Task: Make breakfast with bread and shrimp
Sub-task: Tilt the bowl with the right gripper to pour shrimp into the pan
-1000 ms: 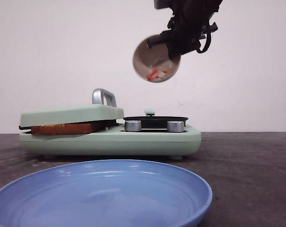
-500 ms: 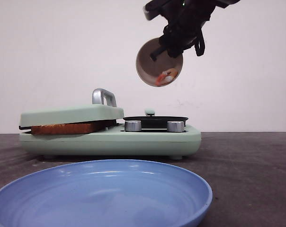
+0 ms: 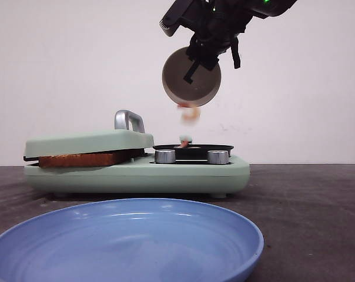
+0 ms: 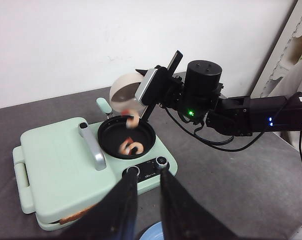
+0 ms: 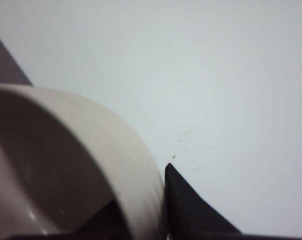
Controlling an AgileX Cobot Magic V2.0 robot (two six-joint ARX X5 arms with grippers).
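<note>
the right claw (image 3: pixel 196 61) is gripping the rim of a pale bowl (image 3: pixel 191 77) high above the mint green breakfast maker (image 3: pixel 136 167), and the bowl is tipping steeply, its mouth facing down towards the round black pan (image 4: pixel 126 140) on the machine's right side. a shrimp (image 3: pixel 190 113) is hanging in mid-air just under the bowl's lip, blurred, right over the pan. from the left wrist view, another curled pink-and-white shrimp (image 4: pixel 131 148) is already lying inside the pan, and the falling one is showing just above the pan's far rim.

over on the left half of the machine, the lid (image 3: pixel 89 143) with the silver handle (image 3: pixel 129 120) is sitting down on a slice of bread (image 3: pixel 82 159), whose orange-brown crust edge is peeking out along the gap (only the edge is showing, so how many slices are in there is unclear).

two silver knobs (image 3: pixel 165 156) are sitting on the front of the machine below the pan.

the left claw (image 4: pixel 147 200) is hovering near the front of the machine, its two dark fingers parted with nothing between them.

a big blue plate (image 3: pixel 127 242) is sitting on the dark desk (image 3: pixel 307 200) in the foreground, apart from the machine.
</note>
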